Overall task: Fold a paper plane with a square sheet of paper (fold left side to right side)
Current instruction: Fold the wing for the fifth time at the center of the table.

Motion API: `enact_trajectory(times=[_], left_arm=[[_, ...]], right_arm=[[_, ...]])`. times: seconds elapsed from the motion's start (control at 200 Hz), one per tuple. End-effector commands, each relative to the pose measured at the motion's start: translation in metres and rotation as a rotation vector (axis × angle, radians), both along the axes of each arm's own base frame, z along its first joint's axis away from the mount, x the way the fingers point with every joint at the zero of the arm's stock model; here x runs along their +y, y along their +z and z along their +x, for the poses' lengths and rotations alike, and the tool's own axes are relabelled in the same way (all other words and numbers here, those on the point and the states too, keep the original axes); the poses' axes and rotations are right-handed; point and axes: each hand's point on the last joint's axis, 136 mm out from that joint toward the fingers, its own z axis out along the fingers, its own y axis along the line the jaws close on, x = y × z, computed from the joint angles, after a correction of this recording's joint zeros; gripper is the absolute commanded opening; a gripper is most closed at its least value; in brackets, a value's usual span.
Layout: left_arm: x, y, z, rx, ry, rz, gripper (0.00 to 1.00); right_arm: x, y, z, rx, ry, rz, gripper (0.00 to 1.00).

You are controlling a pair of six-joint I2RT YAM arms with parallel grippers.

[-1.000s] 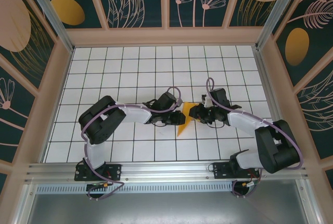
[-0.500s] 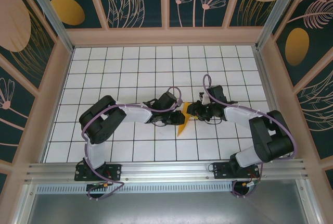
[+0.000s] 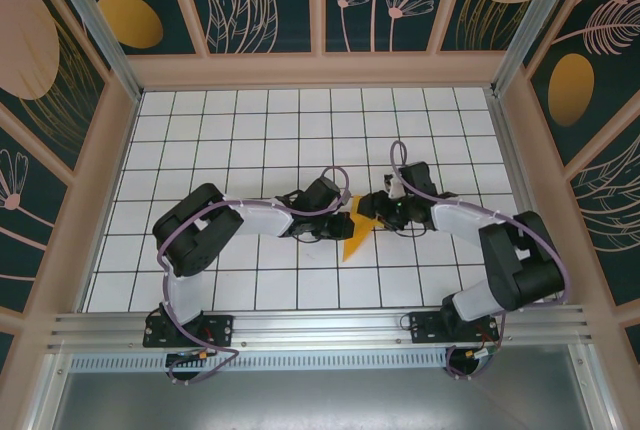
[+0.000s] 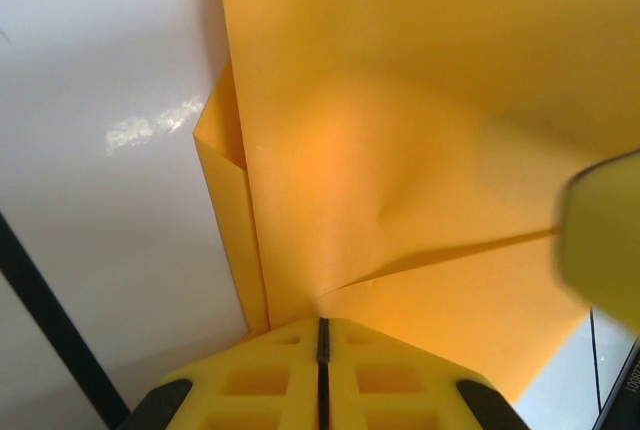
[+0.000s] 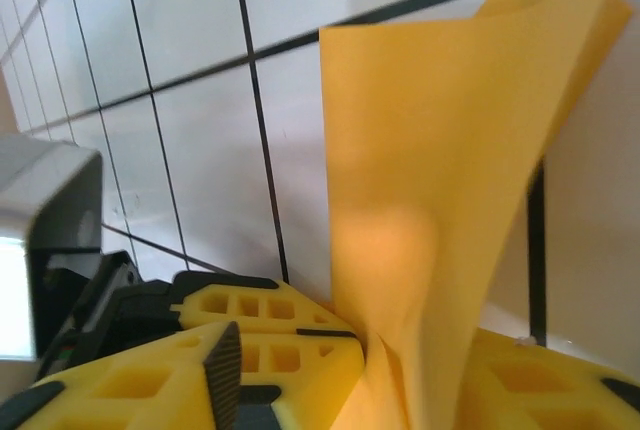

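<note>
Left pincer [image 4: 322, 335] clamped shut on folded orange sheet [image 3: 354, 238]. Right pincer [image 5: 415, 360] straddles sheet, grip unclear. Sheet's long axis near-to-far between my pincers.

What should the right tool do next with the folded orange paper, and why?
Probably open fully and back the right tool off the orange paper. The left tool is shut on the paper where its creases meet, so the sheet looks secured, while the paper stands curled upward between the right tool's fingers. Freeing that side would likely let the fold settle flat.
</note>
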Motion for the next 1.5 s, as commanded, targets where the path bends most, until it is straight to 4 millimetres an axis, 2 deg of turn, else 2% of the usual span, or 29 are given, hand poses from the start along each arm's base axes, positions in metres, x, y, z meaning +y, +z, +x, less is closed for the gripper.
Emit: enact_trajectory(times=[0.0,0.16,0.405,0.535,0.676,0.851,1.036,1.096,1.281,1.421,1.496], left_arm=[[0.012,-0.024,0.001,0.006,0.018,0.089,0.11],[0.012,-0.023,0.002,0.003,0.021,0.088,0.11],[0.012,-0.021,0.002,0.000,0.023,0.087,0.11],[0.013,-0.021,0.002,-0.001,0.026,0.089,0.11],[0.013,-0.022,0.002,0.000,0.026,0.092,0.11],[0.014,-0.022,0.002,-0.002,0.029,0.098,0.11],[0.013,-0.023,0.002,0.001,0.025,0.097,0.11],[0.014,-0.024,0.002,0.001,0.024,0.101,0.11],[0.014,-0.023,0.003,-0.001,0.026,0.103,0.11],[0.014,-0.023,0.003,-0.003,0.026,0.107,0.11],[0.014,-0.023,0.003,-0.005,0.024,0.109,0.11]], right_arm=[[-0.013,0.014,0.000,-0.047,-0.027,0.017,0.58],[-0.023,0.003,-0.011,0.007,-0.030,-0.020,0.58],[-0.020,-0.014,-0.018,0.073,-0.014,-0.053,0.39],[-0.022,-0.030,-0.024,0.124,-0.001,-0.124,0.29],[-0.026,-0.036,-0.022,0.136,-0.007,-0.224,0.22],[-0.028,-0.038,-0.020,0.138,-0.003,-0.267,0.21],[-0.010,-0.010,-0.012,0.061,0.007,-0.132,0.29],[-0.008,-0.008,-0.012,0.064,0.012,-0.120,0.29],[-0.008,-0.017,-0.015,0.100,0.023,-0.145,0.26],[-0.017,-0.035,-0.021,0.141,0.044,-0.279,0.24],[-0.020,-0.037,-0.020,0.142,0.044,-0.318,0.24]])
